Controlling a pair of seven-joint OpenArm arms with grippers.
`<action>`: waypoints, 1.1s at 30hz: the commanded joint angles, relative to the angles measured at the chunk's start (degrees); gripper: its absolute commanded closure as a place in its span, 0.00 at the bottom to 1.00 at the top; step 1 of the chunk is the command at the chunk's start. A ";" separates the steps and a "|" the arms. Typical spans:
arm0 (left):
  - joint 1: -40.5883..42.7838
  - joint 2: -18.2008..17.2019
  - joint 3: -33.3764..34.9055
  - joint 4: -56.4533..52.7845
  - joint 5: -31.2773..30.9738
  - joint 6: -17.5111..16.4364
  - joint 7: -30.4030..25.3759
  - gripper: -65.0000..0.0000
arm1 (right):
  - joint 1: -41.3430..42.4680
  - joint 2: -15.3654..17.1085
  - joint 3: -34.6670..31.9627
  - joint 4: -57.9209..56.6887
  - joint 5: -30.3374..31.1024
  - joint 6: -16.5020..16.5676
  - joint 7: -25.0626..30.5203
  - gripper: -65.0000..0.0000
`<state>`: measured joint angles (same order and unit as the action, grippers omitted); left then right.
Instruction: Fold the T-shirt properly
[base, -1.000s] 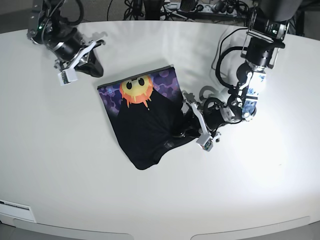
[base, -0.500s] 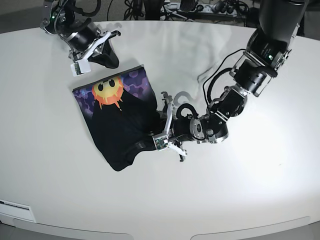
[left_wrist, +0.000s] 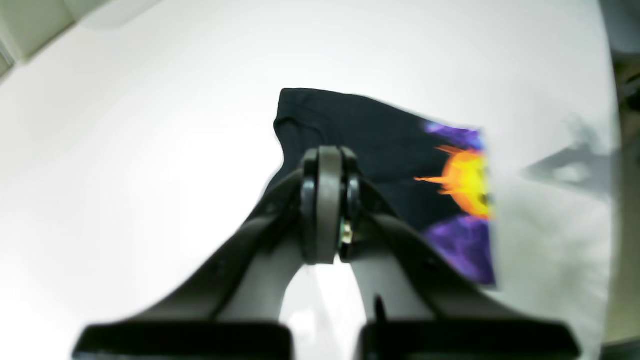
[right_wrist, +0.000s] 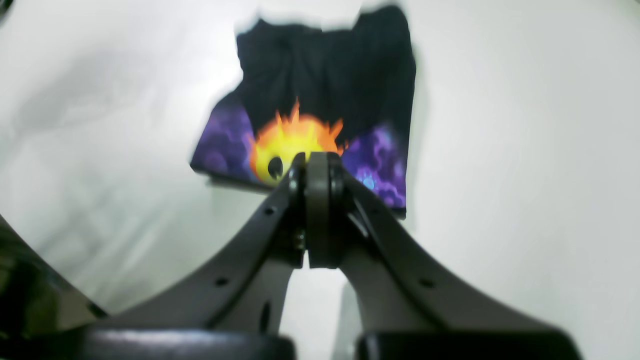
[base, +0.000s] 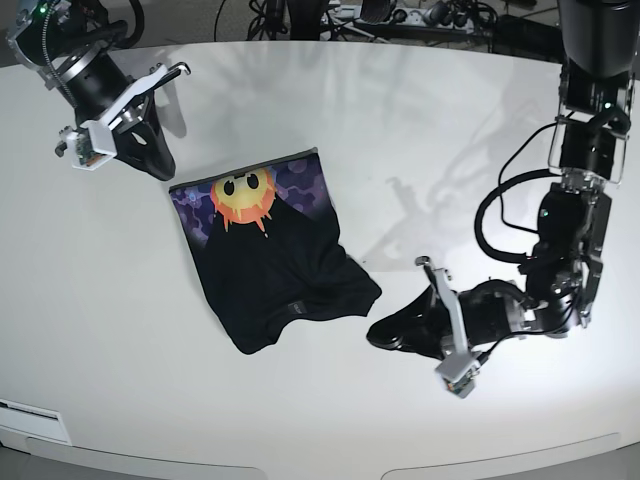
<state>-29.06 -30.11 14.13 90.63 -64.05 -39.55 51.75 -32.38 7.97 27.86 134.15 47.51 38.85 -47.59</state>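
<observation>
Left end effector (base: 383, 334) released the T-shirt (base: 270, 262); both arms withdrew.

Quick count: one T-shirt (base: 275, 262) on the desk (base: 420, 140), just a single folded bundle with one sun-face print (base: 243, 196) showing on top. Two arms in the base view, so two claws: the left claw (base: 385, 335) and the right claw (base: 160, 165). One desk under it all.

The T-shirt (base: 272, 265) is lying on the table (base: 330, 120) left of frame centre. The right gripper (base: 160, 165) is sitting at its upper left, the left gripper (base: 385, 335) at its lower right, both apart from it.
</observation>
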 joint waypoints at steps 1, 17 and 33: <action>1.11 -1.97 -2.49 2.67 -3.74 -0.45 0.94 1.00 | -0.76 0.48 1.86 0.85 2.10 0.15 -0.35 1.00; 56.39 -10.75 -37.48 37.97 -20.95 -0.45 16.70 1.00 | -21.73 0.31 19.43 0.85 26.25 0.22 -15.58 1.00; 101.09 -1.53 -46.77 42.97 -20.28 -0.45 22.25 1.00 | -41.77 0.44 19.10 -1.03 28.57 1.09 -27.06 1.00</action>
<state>71.33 -31.22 -32.32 132.99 -83.55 -39.66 73.76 -73.12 8.19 46.52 132.86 75.35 39.70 -74.56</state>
